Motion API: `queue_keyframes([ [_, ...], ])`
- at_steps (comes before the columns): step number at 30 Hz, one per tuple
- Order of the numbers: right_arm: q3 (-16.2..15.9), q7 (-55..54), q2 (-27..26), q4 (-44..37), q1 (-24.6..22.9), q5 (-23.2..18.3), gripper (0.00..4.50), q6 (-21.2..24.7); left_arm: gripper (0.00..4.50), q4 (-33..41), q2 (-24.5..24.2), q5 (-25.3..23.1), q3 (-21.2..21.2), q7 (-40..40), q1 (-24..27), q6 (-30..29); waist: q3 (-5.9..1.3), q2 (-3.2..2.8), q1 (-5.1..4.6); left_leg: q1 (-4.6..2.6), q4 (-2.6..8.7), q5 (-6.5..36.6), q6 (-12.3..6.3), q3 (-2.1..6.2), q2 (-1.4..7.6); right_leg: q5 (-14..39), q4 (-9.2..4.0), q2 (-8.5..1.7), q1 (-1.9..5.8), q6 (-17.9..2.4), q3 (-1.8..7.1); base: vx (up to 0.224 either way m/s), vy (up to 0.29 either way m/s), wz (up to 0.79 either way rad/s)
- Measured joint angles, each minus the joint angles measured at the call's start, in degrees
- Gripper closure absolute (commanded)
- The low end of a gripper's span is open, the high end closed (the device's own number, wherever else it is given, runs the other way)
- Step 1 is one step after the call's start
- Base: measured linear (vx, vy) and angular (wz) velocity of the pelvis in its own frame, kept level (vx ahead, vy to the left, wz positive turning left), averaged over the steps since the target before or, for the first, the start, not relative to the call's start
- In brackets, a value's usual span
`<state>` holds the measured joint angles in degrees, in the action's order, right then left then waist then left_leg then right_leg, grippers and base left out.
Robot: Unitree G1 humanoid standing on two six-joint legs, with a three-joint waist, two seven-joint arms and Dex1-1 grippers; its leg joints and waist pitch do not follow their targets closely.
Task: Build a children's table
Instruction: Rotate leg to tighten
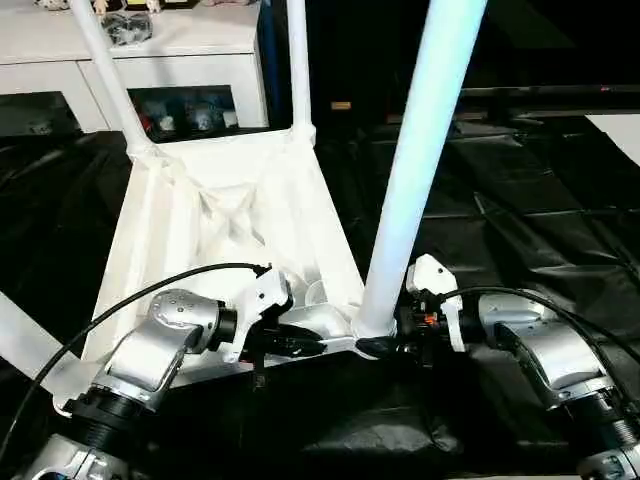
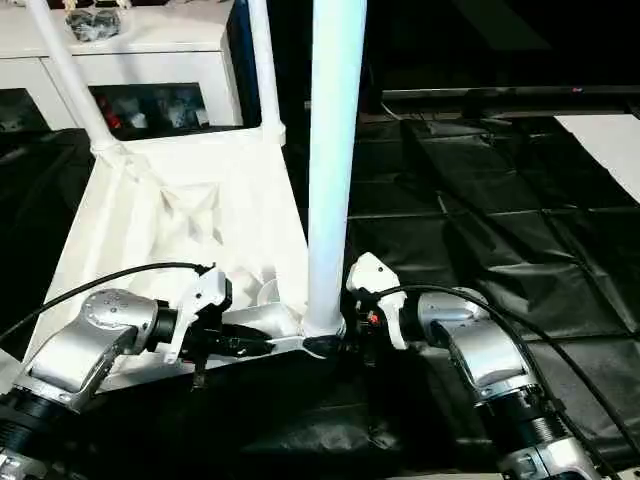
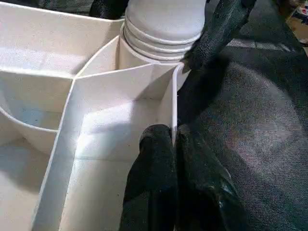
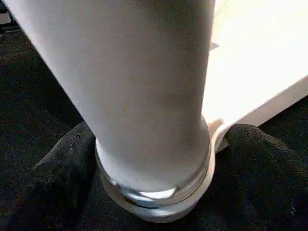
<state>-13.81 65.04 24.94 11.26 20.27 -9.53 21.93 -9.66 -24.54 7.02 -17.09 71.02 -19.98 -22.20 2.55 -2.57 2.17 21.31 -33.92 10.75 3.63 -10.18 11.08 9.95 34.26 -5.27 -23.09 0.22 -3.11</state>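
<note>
The white tabletop [image 1: 200,230] lies upside down on black cloth, ribbed underside up. Legs stand in its two far corner sockets [image 1: 105,70] [image 1: 298,60], and another leg [image 1: 25,345] rises at the near left corner. A thick white leg [image 1: 420,160] stands upright in the near right socket. My left gripper [image 1: 318,347] is shut on the tabletop's thin near rim wall [image 3: 174,96], close to that socket. My right gripper [image 1: 375,345] is open, one finger on each side of the leg's base [image 4: 154,120], where a ribbed collar meets the socket.
A white cabinet [image 1: 170,50] with glass doors stands behind the tabletop, small items on and inside it. Wrinkled black cloth [image 1: 520,220] covers the floor around. A pale surface [image 1: 620,130] shows at the far right edge. Black cables loop off both forearms.
</note>
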Motion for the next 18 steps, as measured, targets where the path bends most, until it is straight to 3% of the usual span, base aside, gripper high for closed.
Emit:
queue_keyframes([
  [10,0.2,0.1,0.0,0.0,-0.1,-0.9,1.02,0.2,4.50,0.0,-0.2,0.0,0.5,-0.1,0.1,0.0,0.00,0.00,-0.32,-0.08,-0.05,0.0,0.00,0.00,0.00,0.0,0.14,0.00,0.00,0.0,0.02,0.000,0.000,0.00],
  [18,0.5,-0.4,0.0,-0.5,-0.7,-0.9,1.28,0.4,4.50,0.0,0.1,-0.1,0.5,-1.1,0.1,0.2,0.00,0.00,-0.49,-0.14,-0.06,0.0,0.01,0.00,-0.01,0.0,0.17,0.01,0.01,0.0,0.07,0.000,0.000,0.00],
])
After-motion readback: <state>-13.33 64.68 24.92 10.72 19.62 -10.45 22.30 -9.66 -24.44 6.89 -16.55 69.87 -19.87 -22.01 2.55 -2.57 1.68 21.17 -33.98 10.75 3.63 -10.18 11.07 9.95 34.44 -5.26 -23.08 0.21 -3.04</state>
